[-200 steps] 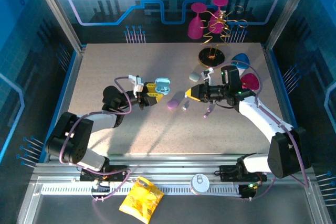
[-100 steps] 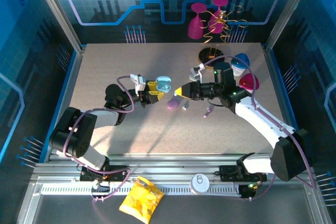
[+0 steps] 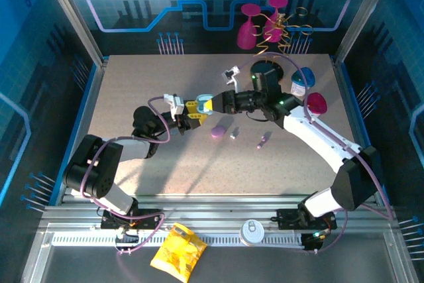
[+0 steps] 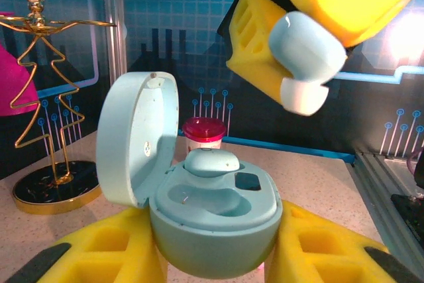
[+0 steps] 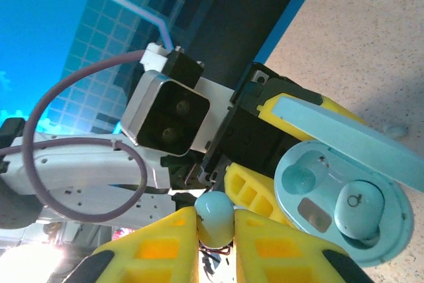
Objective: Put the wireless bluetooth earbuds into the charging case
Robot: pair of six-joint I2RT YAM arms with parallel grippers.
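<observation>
My left gripper (image 4: 215,256) is shut on an open pale blue charging case (image 4: 212,220), lid (image 4: 136,137) swung up to the left. One pale blue earbud (image 4: 212,162) sits in the far socket; the near socket (image 4: 205,200) holds nothing. My right gripper (image 5: 215,230) is shut on a second pale blue earbud (image 5: 215,217), which hangs just above and right of the case (image 5: 344,203) as the same earbud (image 4: 305,54). From above, both grippers meet at the case (image 3: 205,102). On the table lie a purple case (image 3: 218,131), a whitish-grey earbud (image 3: 234,135) and a purple earbud (image 3: 264,140).
A gold wire stand on a black disc (image 3: 268,67) is at the back, with magenta cups (image 3: 250,23) behind it. A small white-and-blue cup (image 3: 298,84) and a magenta cup (image 3: 315,103) lie at the right. A yellow packet (image 3: 177,251) and a can (image 3: 252,232) rest below the table edge.
My right gripper has travelled left across the table with the pale blue earbud, from near the purple case to just beside the open case held by my left gripper.
</observation>
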